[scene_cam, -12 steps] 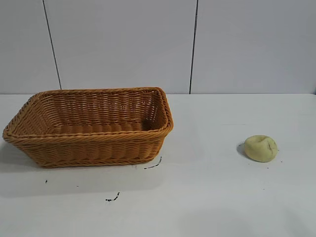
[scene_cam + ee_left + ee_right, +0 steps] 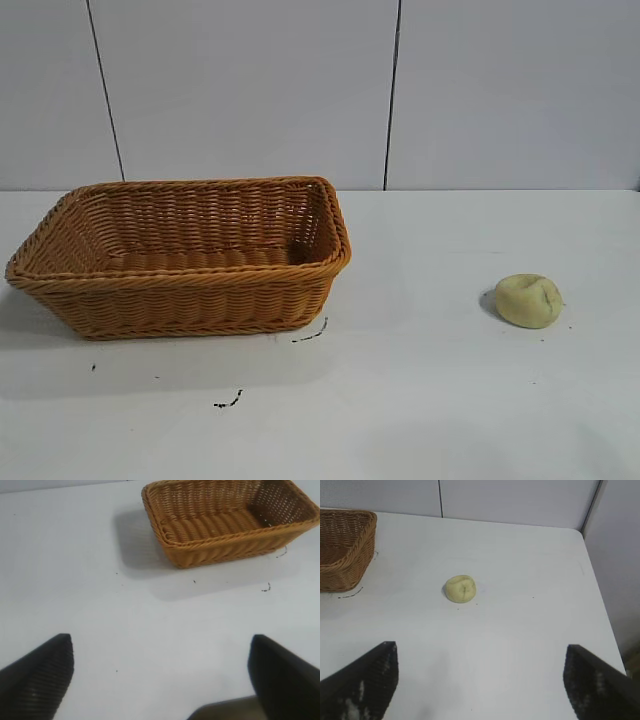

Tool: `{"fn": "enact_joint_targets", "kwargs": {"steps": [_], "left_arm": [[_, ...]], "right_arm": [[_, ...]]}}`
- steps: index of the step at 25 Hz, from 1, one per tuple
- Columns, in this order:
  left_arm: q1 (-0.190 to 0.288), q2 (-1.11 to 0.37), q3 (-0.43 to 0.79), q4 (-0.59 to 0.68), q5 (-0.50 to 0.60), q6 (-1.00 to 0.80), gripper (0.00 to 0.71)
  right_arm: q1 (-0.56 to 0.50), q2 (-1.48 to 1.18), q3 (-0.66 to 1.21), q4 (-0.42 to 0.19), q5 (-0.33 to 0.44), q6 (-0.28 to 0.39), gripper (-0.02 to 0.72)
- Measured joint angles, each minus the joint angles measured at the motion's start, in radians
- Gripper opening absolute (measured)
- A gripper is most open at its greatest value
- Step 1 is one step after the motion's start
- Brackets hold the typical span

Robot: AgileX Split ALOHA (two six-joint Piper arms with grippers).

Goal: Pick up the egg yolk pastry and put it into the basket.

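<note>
The egg yolk pastry [image 2: 528, 300], a small pale yellow-green lump with a dented top, lies on the white table at the right. It also shows in the right wrist view [image 2: 460, 588], well ahead of my right gripper [image 2: 481, 652], which is open and empty. The orange-brown wicker basket [image 2: 60, 278] stands at the left and is empty. In the left wrist view the basket [image 2: 175, 542] lies far ahead of my left gripper [image 2: 161, 645], which is open and empty. Neither arm shows in the exterior view.
Small dark marks [image 2: 228, 402] dot the white table [image 2: 420, 400] in front of the basket. A grey panelled wall [image 2: 250, 90] stands behind. The table's edge [image 2: 597, 590] runs far to the right of the pastry in the right wrist view.
</note>
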Motion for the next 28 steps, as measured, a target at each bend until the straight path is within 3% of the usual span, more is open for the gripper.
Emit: {"fn": "enact_joint_targets", "kwargs": {"steps": [12,19,28], "left_arm": [[0.000,0.000,0.000,0.000,0.000,0.000,0.695],[0.000,0.000,0.000,0.000,0.000,0.000,0.695],[0.000,0.000,0.000,0.000,0.000,0.000,0.695]], "right_arm": [[0.000,0.765,-0.313,0.000,0.053,0.000,0.621],[0.000,1.258,-0.517,-0.002,-0.003,0.000,0.621],[0.001,1.697,-0.766,-0.014,-0.044,0.000,0.621]]}}
